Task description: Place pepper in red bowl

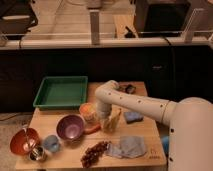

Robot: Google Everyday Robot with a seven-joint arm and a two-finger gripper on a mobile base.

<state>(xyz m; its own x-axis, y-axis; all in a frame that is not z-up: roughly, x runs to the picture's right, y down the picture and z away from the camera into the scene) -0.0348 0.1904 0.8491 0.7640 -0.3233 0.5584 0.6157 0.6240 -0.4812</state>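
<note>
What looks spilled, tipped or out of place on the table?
Nothing stands out. The pepper lies flat on the table between the purple bowl and the gripper, which is down at the tabletop beside it. The red bowl sits upright at the view's left.

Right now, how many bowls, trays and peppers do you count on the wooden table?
Bowls: 2, the red bowl and the purple bowl
Trays: 1, the green tray
Peppers: 1, the pepper
Total: 4
The hand is low beside the pepper, right of the purple bowl.
</note>
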